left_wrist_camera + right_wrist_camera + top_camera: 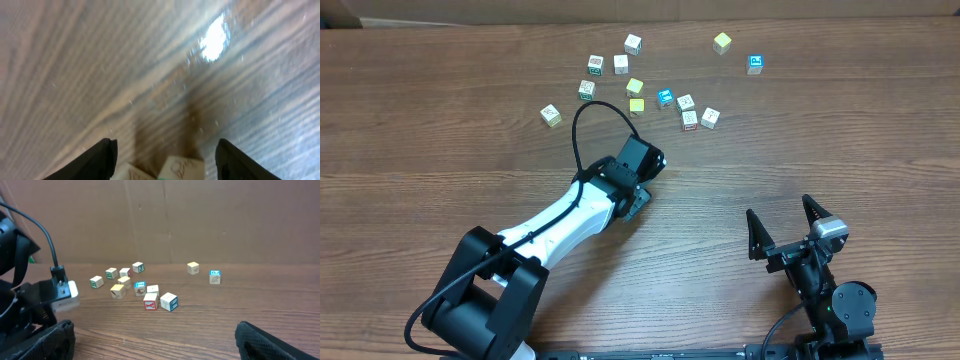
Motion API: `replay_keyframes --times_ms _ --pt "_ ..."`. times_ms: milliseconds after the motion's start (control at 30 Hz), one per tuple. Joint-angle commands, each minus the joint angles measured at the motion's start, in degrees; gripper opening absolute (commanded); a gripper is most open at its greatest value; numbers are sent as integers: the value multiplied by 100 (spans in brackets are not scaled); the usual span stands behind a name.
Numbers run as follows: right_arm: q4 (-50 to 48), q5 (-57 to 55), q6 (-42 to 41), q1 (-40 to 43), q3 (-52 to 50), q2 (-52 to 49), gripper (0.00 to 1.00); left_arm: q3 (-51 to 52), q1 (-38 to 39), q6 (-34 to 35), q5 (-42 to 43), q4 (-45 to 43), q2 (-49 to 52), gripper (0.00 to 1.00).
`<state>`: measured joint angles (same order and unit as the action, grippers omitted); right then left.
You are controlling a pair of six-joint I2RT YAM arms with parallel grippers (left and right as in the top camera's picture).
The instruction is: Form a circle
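Since the wooden surface point(440, 140) looks smooth, the pieces will probably slide at a touch, so care matters more than force. The left arm point(570, 215) reaches in from 7 o'clock toward the middle. Its left jaws are spread, and two pale cube tops point(182, 167) sit between them at the 6 o'clock edge of the wrist view, touching neither jaw. The right jaws stand wide apart and empty at 5 o'clock, well away from every cube. The circle point(596, 66) lies at 12 o'clock on the surface: a few small whitish printed cubes close together, one green-faced, more a loose bunch than a closed ring. Further cubes trail toward 3 o'clock, with a yellow cube point(722, 42) and a blue cube point(755, 64) apart beyond them. Each cube looks light, stiff and hard-edged, not fragile, its faces probably slick. I would pinch one across two opposite flat sides, low and square, from above, or nudge it with one jaw tip. A skewed grip would likely squirt it sideways into its neighbours.
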<state>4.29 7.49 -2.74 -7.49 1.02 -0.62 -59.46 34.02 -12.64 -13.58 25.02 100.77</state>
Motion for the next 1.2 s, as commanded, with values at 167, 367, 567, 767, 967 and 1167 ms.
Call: replay_keyframes --times_ms 167,367,567,767,967,1167 --pt "-26 -11 24 28 -57 46 100 -229 -33 396 37 -205 20 19" --pt "-28 -11 24 28 -57 46 100 -229 -24 433 704 4 20 4" --pt "-26 -11 24 28 -57 44 100 -229 -24 459 706 302 20 4" --pt "-28 -11 24 28 -57 46 100 -229 -24 452 706 529 20 4" --pt "-28 -11 24 28 -57 46 100 -229 -24 450 704 645 20 4" --pt "-26 -11 24 28 -57 46 100 -229 -26 448 702 664 20 5"
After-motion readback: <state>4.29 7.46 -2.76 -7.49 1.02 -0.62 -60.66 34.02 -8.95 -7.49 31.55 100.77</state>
